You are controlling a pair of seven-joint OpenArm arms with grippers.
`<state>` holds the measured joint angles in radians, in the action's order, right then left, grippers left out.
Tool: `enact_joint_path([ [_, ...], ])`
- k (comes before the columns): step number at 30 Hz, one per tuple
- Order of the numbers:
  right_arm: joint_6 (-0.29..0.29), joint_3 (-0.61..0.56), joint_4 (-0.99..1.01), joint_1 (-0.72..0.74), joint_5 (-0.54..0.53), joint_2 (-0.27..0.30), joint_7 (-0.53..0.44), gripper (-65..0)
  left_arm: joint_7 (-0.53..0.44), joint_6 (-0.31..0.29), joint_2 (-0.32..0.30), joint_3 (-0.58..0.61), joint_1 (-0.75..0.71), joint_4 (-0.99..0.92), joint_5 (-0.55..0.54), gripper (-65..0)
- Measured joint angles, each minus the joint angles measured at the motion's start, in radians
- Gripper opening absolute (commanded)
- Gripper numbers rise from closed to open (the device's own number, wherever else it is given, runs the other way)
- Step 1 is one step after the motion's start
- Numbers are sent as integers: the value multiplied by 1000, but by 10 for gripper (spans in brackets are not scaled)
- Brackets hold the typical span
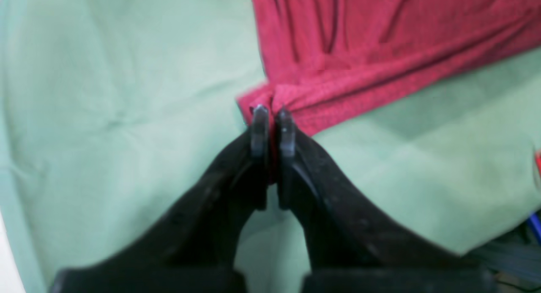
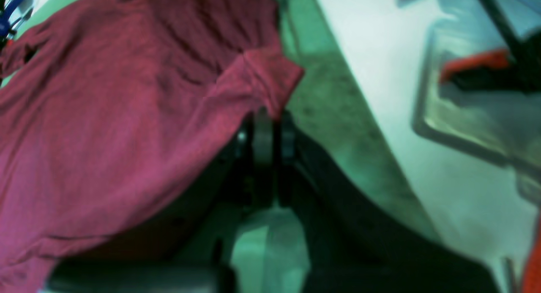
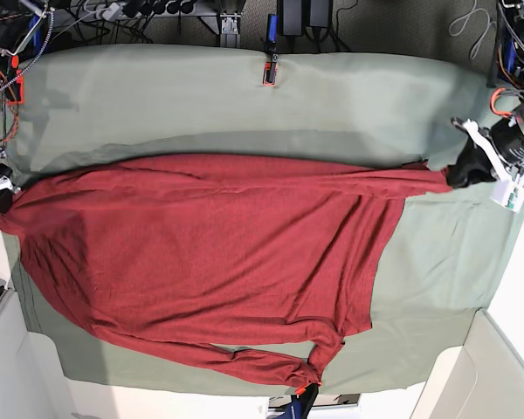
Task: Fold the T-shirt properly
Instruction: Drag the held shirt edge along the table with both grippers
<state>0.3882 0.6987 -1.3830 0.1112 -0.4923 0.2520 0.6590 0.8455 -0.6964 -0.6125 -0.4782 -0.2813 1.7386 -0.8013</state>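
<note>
The dark red T-shirt (image 3: 210,262) lies spread across the sage-green table cloth (image 3: 244,96), its upper edge pulled taut between both arms. At the right of the base view my left gripper (image 3: 454,175) is shut on one end of that edge. The left wrist view shows its black fingers (image 1: 259,128) pinching a bunched corner of the T-shirt (image 1: 346,52). At the far left my right gripper (image 3: 0,199) is shut on the other end. In the right wrist view the T-shirt (image 2: 105,124) hangs from its closed fingers (image 2: 262,136). One long sleeve (image 3: 262,365) trails along the near table edge.
Cables and power gear (image 3: 17,35) crowd the back left corner. A small red and blue clamp (image 3: 269,70) sits on the far table edge. The right wrist view looks past the table edge to pale floor and a metal plate (image 2: 465,115).
</note>
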Motion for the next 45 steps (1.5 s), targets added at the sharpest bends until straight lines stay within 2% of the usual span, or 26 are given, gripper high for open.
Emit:
enact_joint_path([
  [4,0,-20,2,9,34,0,-4,-650,-9,0,-8,24,46,-57,3,-650],
  [12,-2,-23,151,92,71,0,-31,-650,-54,0,-18,230,194,-138,109,-650],
  [20,-9,-21,196,100,79,0,-40,-650,-67,2,-20,327,400,-351,115,-650],
  [28,-7,-21,196,98,103,0,-58,-650,-122,3,-8,466,510,-541,139,-650],
  [34,-7,-21,196,100,106,0,-66,-650,-145,3,-3,482,559,-586,176,-641],
  [37,-14,-21,216,125,124,0,-68,-650,-148,3,-3,482,576,-588,183,-558],
  [43,-18,-22,245,162,146,11,-69,-650,-149,4,-3,482,581,-592,245,-554],
  [45,-22,-23,249,160,147,25,-71,-650,-174,27,-3,482,581,-608,278,-554],
])
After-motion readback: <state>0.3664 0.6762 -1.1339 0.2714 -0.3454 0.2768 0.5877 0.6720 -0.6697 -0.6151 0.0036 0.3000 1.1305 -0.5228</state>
